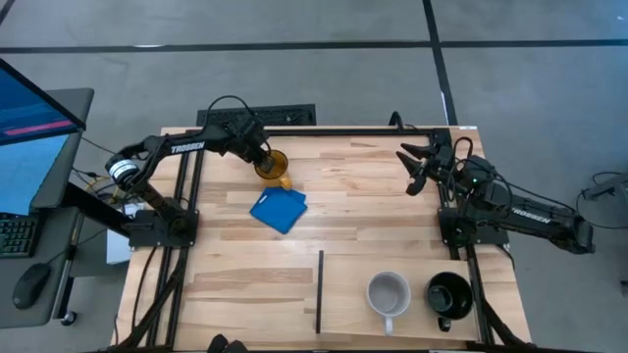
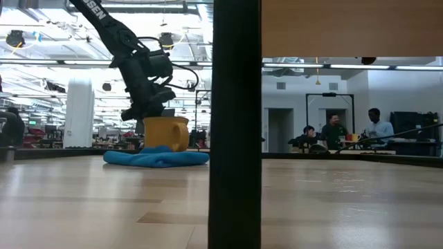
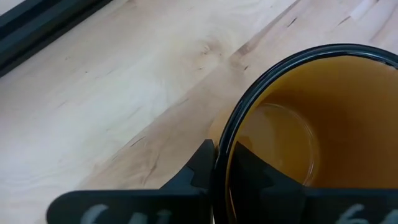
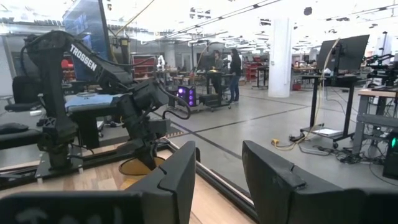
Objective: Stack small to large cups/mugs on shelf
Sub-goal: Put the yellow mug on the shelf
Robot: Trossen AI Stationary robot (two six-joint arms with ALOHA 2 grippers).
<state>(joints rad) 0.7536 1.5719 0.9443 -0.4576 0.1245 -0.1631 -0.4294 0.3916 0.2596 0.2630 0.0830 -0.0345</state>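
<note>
The amber-yellow mug stands upright at the table's far left, just beyond a flat blue square. My left gripper is shut on its rim, coming down from above. The pale mug and the black mug stand side by side on the shelf near the front right, right of the black divider strip. My right gripper waits open and raised at the far right, holding nothing. My left gripper pinches the amber mug's dark rim and the wall below it, one finger inside the mug and one outside. The fingers slant down from above on the mug's far-left side. The mug is upright; the blue square hides its base in the low view.
The blue square lies flat just near of the amber mug. Bare wood spreads across the table's middle. The divider strip stands upright near the front edge. A keyboard lies beyond the table's far edge.
</note>
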